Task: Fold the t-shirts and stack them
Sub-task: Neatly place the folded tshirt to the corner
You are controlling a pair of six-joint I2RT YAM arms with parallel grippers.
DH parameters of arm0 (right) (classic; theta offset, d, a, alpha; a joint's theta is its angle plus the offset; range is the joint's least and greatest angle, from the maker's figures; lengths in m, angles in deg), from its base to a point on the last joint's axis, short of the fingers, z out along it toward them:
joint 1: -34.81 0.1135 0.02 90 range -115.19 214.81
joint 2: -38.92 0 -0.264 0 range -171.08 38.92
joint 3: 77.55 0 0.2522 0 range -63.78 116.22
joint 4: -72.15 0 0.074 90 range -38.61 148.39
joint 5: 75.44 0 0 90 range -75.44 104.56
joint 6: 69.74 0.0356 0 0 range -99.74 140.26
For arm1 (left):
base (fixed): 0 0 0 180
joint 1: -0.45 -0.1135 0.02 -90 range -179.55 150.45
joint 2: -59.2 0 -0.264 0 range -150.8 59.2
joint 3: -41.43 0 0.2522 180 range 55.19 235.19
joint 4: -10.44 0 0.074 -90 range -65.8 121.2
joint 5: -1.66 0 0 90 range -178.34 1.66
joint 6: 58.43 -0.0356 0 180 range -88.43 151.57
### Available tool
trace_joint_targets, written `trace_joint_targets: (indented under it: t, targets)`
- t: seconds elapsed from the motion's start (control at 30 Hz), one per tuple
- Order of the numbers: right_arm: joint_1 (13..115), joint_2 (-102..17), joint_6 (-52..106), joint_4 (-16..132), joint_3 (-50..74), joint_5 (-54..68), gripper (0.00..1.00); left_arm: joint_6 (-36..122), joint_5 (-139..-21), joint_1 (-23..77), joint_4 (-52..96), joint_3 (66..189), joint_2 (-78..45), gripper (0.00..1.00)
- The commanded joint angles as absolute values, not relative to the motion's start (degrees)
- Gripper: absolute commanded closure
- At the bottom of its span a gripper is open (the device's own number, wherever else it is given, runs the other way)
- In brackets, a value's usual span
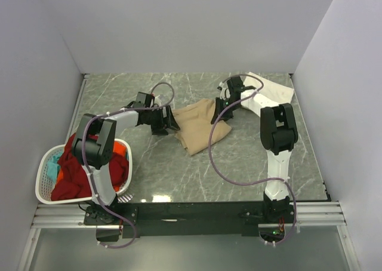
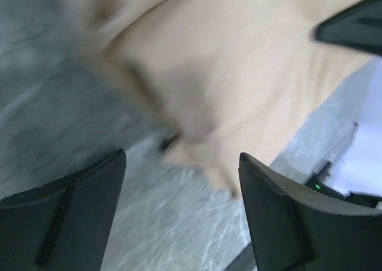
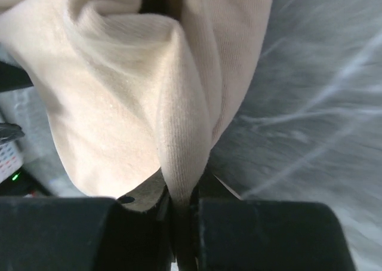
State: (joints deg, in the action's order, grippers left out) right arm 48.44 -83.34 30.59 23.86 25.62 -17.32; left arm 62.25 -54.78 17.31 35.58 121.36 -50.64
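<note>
The tan t-shirt (image 1: 200, 126) lies bunched in the middle of the table. My right gripper (image 1: 222, 111) is shut on a fold of its right edge (image 3: 179, 157) and holds it up. My left gripper (image 1: 165, 123) is open at the shirt's left edge; in the left wrist view the tan cloth (image 2: 227, 80) lies beyond the spread fingers (image 2: 280, 211), nothing between them. A cream-white folded t-shirt (image 1: 268, 92) lies at the back right. Red (image 1: 74, 169), orange and teal shirts fill the white basket (image 1: 45, 187).
The basket stands at the front left beside the left arm's base. White walls close in the table on three sides. A purple cable (image 1: 227, 163) loops from the right arm over the table's front right.
</note>
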Motion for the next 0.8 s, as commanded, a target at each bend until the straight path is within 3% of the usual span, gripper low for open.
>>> trace_joint_targets:
  t: [0.0, 0.33, 0.77]
  targets:
    - [48.26, -79.64, 28.43, 18.58, 32.62, -9.45, 1.0, 60.57, -61.88, 16.36, 37.39, 118.48, -46.01, 0.16]
    - [47.65, -88.16, 28.08, 6.01, 56.95, 9.53, 1.0, 64.7, -63.2, 16.27, 34.75, 111.45, -38.18, 0.14]
    - [42.02, -96.16, 29.58, 1.08, 74.72, 21.76, 1.0, 65.67, -65.14, 16.18, 34.22, 102.31, -32.47, 0.13]
